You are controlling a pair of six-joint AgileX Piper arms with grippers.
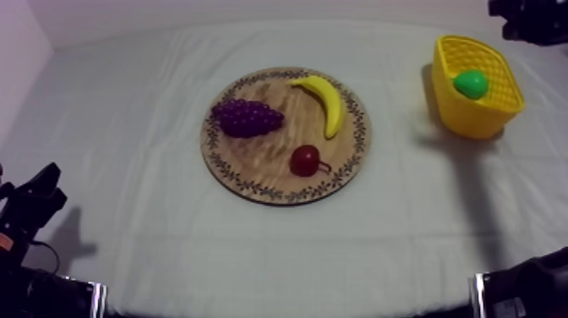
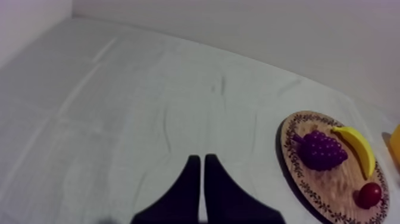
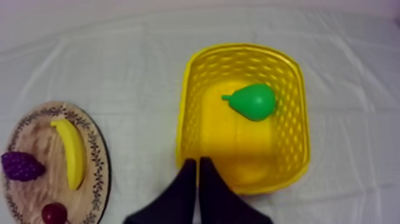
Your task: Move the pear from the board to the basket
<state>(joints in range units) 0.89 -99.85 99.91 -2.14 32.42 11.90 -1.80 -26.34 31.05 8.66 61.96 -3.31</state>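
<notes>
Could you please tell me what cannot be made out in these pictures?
Left wrist view: basket, all but a sliver cut off by the edge.
Right wrist view: board and small red fruit, partly cut off by the edge.
Top view: basket's floor, partly hidden by its front wall.

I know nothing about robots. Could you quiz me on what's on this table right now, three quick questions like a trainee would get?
1. True or false: the pear lies inside the yellow basket.
2. How many pieces of fruit lie on the wooden board?
3. Fill in: the right gripper hangs above the basket's near rim with its two fingers together as a narrow wedge, so it is ____.

Key
1. True.
2. Three: the grapes, the banana and the small red fruit.
3. Shut.
</notes>
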